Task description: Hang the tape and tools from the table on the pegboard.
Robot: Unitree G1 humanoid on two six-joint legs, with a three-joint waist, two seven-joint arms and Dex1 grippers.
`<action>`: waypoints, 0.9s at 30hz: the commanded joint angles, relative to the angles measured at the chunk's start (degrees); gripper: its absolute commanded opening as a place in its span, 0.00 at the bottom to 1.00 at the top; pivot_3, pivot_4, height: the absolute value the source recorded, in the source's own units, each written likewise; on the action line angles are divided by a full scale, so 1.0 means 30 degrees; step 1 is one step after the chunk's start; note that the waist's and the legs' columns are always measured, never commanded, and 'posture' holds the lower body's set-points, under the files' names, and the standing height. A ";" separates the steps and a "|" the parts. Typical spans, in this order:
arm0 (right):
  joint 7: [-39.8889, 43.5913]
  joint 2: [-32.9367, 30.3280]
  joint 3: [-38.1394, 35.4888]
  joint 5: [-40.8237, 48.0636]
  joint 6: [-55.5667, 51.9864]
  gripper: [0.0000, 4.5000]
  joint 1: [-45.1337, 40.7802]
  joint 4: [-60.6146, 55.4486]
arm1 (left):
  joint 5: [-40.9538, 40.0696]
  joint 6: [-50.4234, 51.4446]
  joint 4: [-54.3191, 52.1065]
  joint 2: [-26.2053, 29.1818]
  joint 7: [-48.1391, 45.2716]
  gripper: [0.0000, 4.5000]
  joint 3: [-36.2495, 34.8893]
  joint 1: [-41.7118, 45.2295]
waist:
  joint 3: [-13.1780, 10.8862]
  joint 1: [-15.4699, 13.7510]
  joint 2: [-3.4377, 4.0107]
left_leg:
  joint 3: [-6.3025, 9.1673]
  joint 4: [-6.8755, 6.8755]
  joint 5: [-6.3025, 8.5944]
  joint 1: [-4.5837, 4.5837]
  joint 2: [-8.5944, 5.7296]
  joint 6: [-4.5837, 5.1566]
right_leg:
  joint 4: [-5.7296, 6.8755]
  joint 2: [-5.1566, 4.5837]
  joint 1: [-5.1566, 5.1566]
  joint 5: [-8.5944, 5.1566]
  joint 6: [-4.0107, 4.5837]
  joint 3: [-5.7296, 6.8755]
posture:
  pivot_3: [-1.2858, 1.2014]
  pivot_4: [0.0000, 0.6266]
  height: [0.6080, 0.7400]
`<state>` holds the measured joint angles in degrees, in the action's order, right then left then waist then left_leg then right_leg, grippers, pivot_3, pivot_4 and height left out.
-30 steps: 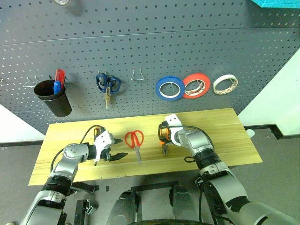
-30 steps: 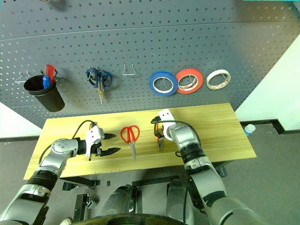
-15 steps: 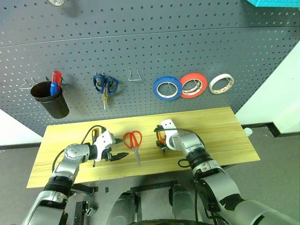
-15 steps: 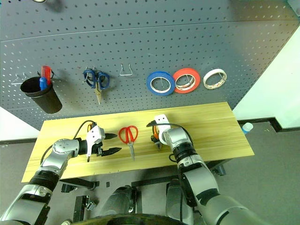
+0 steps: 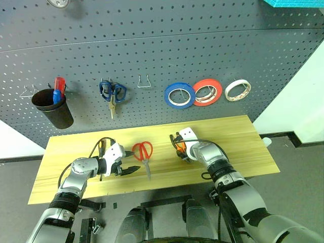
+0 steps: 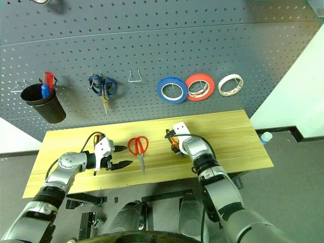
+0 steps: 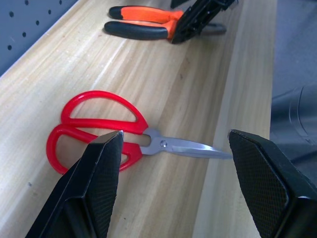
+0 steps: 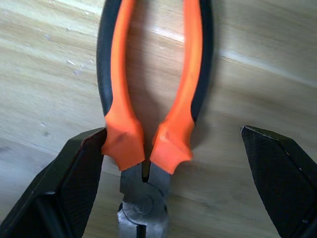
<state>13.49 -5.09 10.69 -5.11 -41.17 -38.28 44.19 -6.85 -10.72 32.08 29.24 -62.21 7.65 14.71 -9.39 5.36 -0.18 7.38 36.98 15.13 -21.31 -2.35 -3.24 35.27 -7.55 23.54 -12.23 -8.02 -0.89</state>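
Orange-and-black pliers [image 8: 121, 134] lie on the pale wood table [image 5: 238, 131]. My right gripper [image 8: 171, 136] hangs over them, open, one finger on each side of the handles near the joint. Red-handled scissors [image 7: 94, 124] lie flat left of the pliers, blades toward the front edge. My left gripper [image 7: 174, 139] stands open just short of them with nothing between its fingers. A slim black-and-orange screwdriver [image 5: 103, 145] peeks out behind my left wrist. The cream-white tape [image 5: 237, 89] hangs on the dark grey pegboard [image 5: 202, 45].
On the pegboard hang a black cup [image 5: 50, 109] holding red and blue screwdrivers, blue-handled scissors [image 5: 112, 92], a bare wire hook [image 5: 145, 82], a blue roll [image 5: 179, 95] and a red-orange roll [image 5: 207, 92]. The table's right end is bare wood.
My right hand has shifted a little to the right and rolled slightly above the pliers. The left arm has kept still. The whole picture has drifted slightly.
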 commanded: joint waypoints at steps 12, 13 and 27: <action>0.0415 0.0787 -0.0309 -0.0117 0.2960 0.91 -0.2043 0.4361 | -0.0230 -0.0236 -0.0966 -0.0125 0.0187 0.79 -0.0326 -0.0437 | 0.0015 0.0280 -0.0010 | 0.0004 -0.0003 0.0000 0.0024 0.0006 0.0000 | 0.0019 0.0006 -0.0004 0.0001 0.0001 -0.0003 | 0.49 0.15 0.94; 0.0378 0.0792 -0.0380 -0.0112 0.2975 0.87 -0.2099 0.4481 | -0.0237 -0.0225 -0.1018 -0.0124 0.0206 0.79 -0.0335 -0.0489 | 0.0015 0.0266 -0.0010 | 0.0004 -0.0004 0.0000 0.0023 0.0006 0.0000 | 0.0019 0.0006 -0.0005 0.0001 0.0001 -0.0003 | 0.49 0.15 0.94; 0.3121 -0.1480 0.1077 -0.0792 0.4312 0.51 0.1138 -0.2992 | -0.1750 -0.0304 -0.2524 -0.0052 0.0616 0.79 -0.1774 -0.1363 | 0.0018 0.0068 0.0000 | 0.0009 -0.0004 0.0000 -0.0023 0.0005 0.0000 | 0.0005 0.0004 0.0029 -0.0001 -0.0002 -0.0002 | 0.48 0.16 0.94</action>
<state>20.09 -7.14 11.51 -5.87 -33.69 -37.15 45.48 -9.27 -10.65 27.82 28.64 -60.81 5.30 11.28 -9.33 5.56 -0.18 7.40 36.97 15.14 -21.40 -2.33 -3.24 35.28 -7.54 23.66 -12.23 -8.03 -0.90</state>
